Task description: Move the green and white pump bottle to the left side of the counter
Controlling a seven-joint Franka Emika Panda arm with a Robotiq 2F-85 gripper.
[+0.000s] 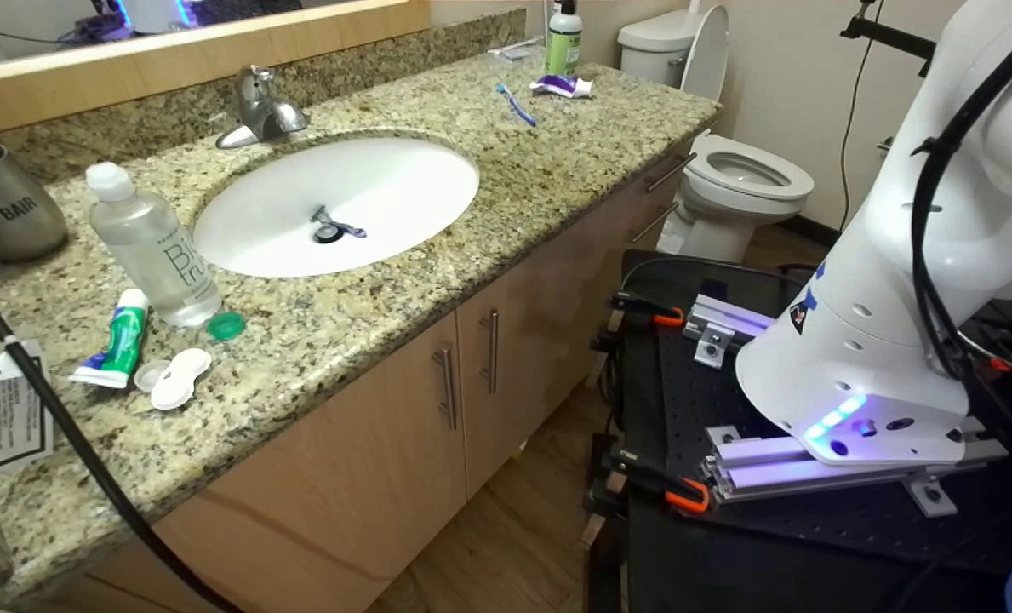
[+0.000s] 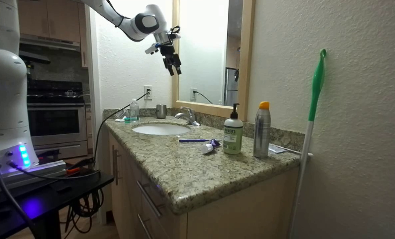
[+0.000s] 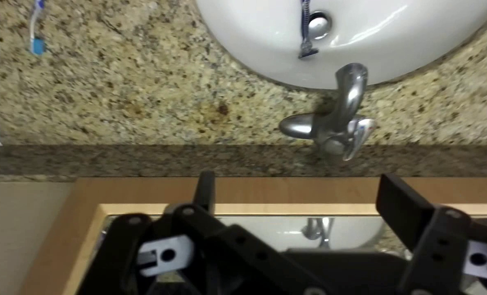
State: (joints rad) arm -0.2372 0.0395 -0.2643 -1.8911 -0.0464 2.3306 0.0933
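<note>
Claw (image 3: 296, 182) spread wide; green and white pump bottle (image 2: 233, 136) stands upright, long axis vertical.

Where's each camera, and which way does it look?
An exterior view: high near the mug, facing sink and toilet; robot base shows.
An exterior view: beyond the pump bottle, facing back along the counter; base, arm, gripper show.
Wrist view: on the arm, looking down at faucet; fingers show.
Both exterior views share the pump bottle.
</note>
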